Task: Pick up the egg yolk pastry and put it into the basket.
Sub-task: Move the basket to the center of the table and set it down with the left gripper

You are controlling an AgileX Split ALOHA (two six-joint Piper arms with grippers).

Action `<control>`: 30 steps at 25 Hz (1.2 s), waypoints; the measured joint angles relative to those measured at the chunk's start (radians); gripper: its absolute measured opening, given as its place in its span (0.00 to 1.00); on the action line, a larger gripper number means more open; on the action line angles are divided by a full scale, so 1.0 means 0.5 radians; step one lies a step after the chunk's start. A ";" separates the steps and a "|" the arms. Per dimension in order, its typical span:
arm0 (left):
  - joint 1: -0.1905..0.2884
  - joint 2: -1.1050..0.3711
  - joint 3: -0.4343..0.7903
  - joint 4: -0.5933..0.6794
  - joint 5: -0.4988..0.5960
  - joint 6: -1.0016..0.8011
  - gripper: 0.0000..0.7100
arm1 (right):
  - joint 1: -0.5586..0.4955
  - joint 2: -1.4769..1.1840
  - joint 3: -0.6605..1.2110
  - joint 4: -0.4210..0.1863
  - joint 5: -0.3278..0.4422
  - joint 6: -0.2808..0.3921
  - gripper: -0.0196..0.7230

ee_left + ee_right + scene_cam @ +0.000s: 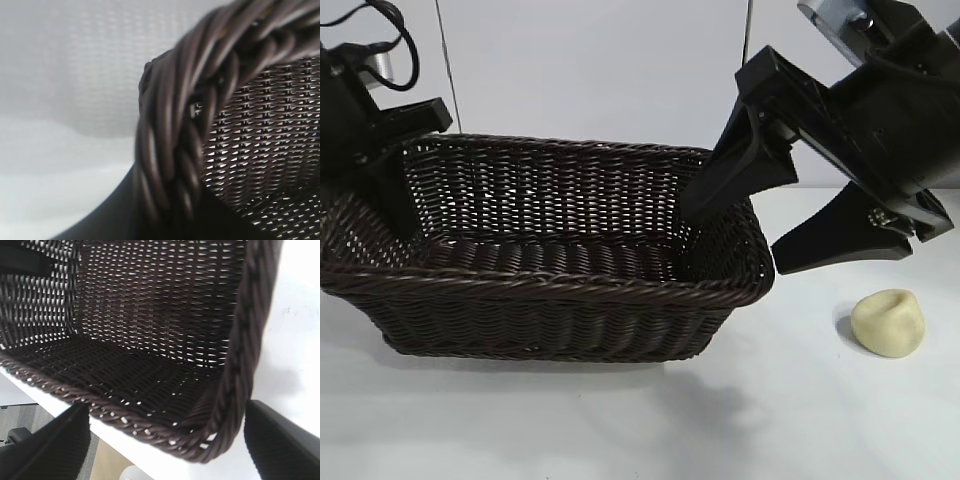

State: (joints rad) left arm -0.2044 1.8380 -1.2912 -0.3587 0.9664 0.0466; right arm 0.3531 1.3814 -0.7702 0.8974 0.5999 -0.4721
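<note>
So nothing's really done yet as far as I can tell. The basket (550, 250) is taking up most of the left and middle of the exterior view, held empty just above the desk (620, 420), no pastry inside in any view. The right gripper (790, 215) is hanging at the upper right with its jaws spread wide apart, one finger dipping over the basket's right end and the other outside it, holding nothing. The left gripper (385, 185) is poking in at the upper left by the basket's far left rim; its wrist view is showing the braided rim right up close, and its jaws are looking nearly together, pinching the rim. The egg yolk pastry (889, 322) is lying on the desk at the lower right, near the basket but apart from it, just below the right gripper. Whole pick and drop is left, I'd say.

Desk is looking plain white and matte, with a pale wall behind.
</note>
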 joint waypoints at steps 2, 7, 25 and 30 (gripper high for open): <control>-0.035 0.031 -0.004 0.000 -0.021 0.000 0.14 | 0.000 0.000 0.000 0.000 0.000 0.000 0.84; -0.069 0.139 -0.004 -0.007 -0.055 0.000 0.14 | 0.000 0.000 0.000 0.000 0.000 0.000 0.84; -0.069 0.232 -0.004 -0.008 -0.149 0.000 0.14 | 0.000 0.000 0.000 0.000 -0.028 0.000 0.84; -0.069 0.235 -0.004 -0.024 -0.152 0.000 0.22 | 0.000 0.000 0.000 0.000 -0.031 0.000 0.84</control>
State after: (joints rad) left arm -0.2391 1.9556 -1.2934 -0.3705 0.8905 0.0466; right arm 0.3531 1.3814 -0.7702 0.8974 0.5845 -0.4721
